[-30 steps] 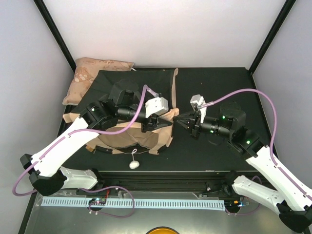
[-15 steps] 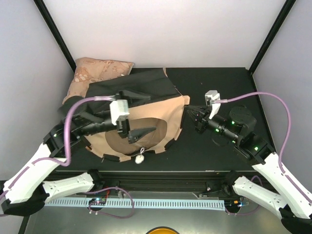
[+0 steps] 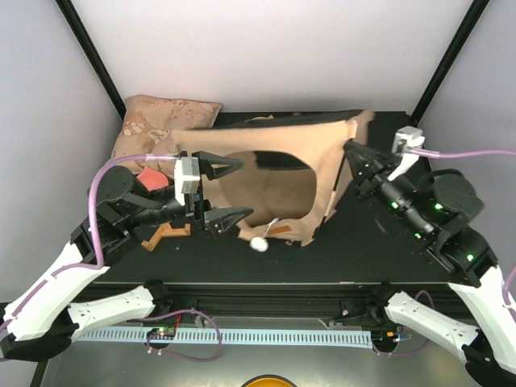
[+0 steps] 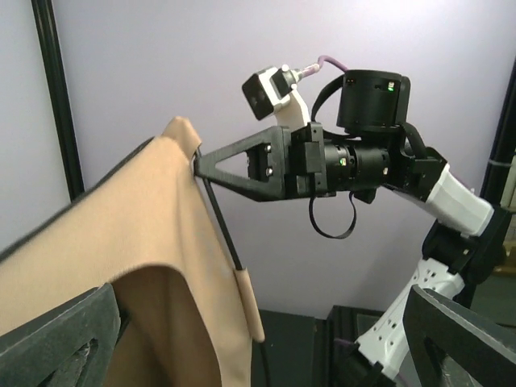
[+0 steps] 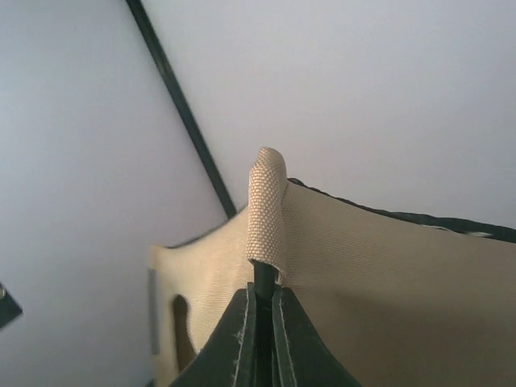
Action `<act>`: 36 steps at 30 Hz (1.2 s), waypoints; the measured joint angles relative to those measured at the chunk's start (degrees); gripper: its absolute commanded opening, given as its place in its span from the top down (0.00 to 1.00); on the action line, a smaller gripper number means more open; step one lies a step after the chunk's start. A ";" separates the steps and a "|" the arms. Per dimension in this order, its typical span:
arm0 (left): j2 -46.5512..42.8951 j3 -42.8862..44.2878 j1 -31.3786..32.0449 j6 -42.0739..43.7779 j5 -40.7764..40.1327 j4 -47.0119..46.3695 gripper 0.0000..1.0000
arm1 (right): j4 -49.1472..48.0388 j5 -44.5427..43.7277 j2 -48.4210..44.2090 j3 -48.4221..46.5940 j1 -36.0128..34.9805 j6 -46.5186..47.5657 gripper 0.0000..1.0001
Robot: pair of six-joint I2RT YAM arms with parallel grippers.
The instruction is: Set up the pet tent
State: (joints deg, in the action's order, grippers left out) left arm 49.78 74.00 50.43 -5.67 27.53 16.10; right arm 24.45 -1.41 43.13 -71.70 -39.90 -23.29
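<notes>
A beige pillow (image 3: 157, 121) with a pattern lies at the back left corner of the desk (image 3: 387, 242), just behind the left end of the pet tent (image 3: 278, 189). A small pink thing (image 3: 149, 176) peeks out beside the left arm. A flat orange-brown piece (image 3: 165, 234) lies on the desk under that arm.

The pet tent is up in the air over the middle of the desk. Its tan cloth is spread wide between the two arms, and its low edge hangs down toward the desk. The white ball (image 3: 258, 243) dangles on its string at the front edge.

The right arm reaches in from the right side. The right fingers (image 5: 262, 294) are closed tight on the thin black pole (image 4: 222, 222), just below the cloth sleeve at the tent's top right corner.

The left arm is bent across the left side of the desk and points right, at the tent. The left fingers (image 3: 242, 189) are spread wide apart and hold nothing. The tan cloth is right in front of them.
</notes>
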 measured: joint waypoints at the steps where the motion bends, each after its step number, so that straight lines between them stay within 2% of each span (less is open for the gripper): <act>1: -0.33 0.00 0.07 -0.61 0.00 -0.42 0.01 | -0.07 -1.33 0.02 -1.49 0.00 -0.02 0.99; 6: -1.77 -3.37 1.01 -4.26 -1.31 -5.01 0.01 | -3.50 -8.22 -1.31 -3.43 0.00 -0.59 0.99; 15: 1.84 -24.61 3.85 -12.41 -8.92 -14.82 0.01 | -10.73 -19.30 -0.26 -0.74 0.02 -4.83 0.99; 20: 5.27 -30.99 4.90 -15.74 -14.27 -17.22 0.01 | -15.21 -22.95 -1.03 3.78 0.02 -8.74 0.99; 24: 6.67 -34.38 4.92 -26.01 -18.32 -21.53 0.01 | -19.61 -26.36 -1.92 6.75 0.02 -11.93 0.99; 29: 11.78 -45.68 3.89 -46.90 -18.78 -32.94 0.02 | -24.50 -28.59 -3.52 9.51 0.02 -14.25 0.99; 33: 16.57 -53.42 2.86 -57.72 -16.46 -40.28 0.08 | -25.92 -29.18 -3.58 9.79 0.02 -15.43 0.99; 36: 18.36 -54.07 2.84 -61.59 -14.14 -44.30 0.17 | -26.38 -29.53 -3.56 10.08 0.02 -16.02 0.99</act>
State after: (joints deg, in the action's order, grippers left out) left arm 68.14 19.92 53.28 -67.26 13.39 -28.21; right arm -1.93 -30.94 39.57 -61.63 -39.88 -39.31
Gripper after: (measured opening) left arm 0.903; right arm 0.055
